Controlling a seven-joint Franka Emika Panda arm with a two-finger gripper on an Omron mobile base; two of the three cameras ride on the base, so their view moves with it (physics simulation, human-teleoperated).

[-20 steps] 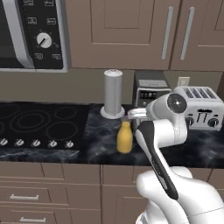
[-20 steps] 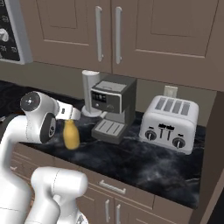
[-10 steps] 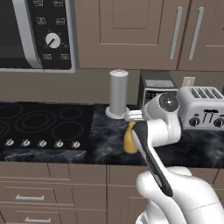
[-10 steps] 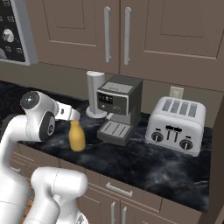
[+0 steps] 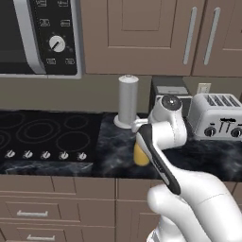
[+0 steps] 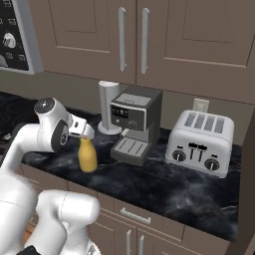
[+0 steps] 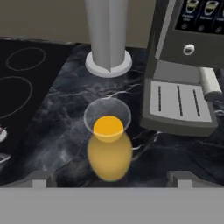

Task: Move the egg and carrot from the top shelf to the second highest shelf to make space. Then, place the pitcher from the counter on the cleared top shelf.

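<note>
Above the pitcher (image 7: 109,151) the claw (image 7: 109,183) hangs, jaws spread wide, nothing held. In the hand view the pitcher stands upright on the bench (image 7: 57,127), its flared mouth just ahead of the fingertips (image 7: 41,179). Best move, I'd say: drop straight and close on the neck, not the belly. Tight room: coffee machine (image 7: 183,87) at two o'clock, grey cylinder (image 7: 108,35) at twelve; the cooktop (image 7: 19,83) side lies open.

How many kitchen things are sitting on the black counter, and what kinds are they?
Pitcher: 1
Grey upright cylinder: 1
Coffee machine: 1
Toaster: 1
Total: 4
</note>
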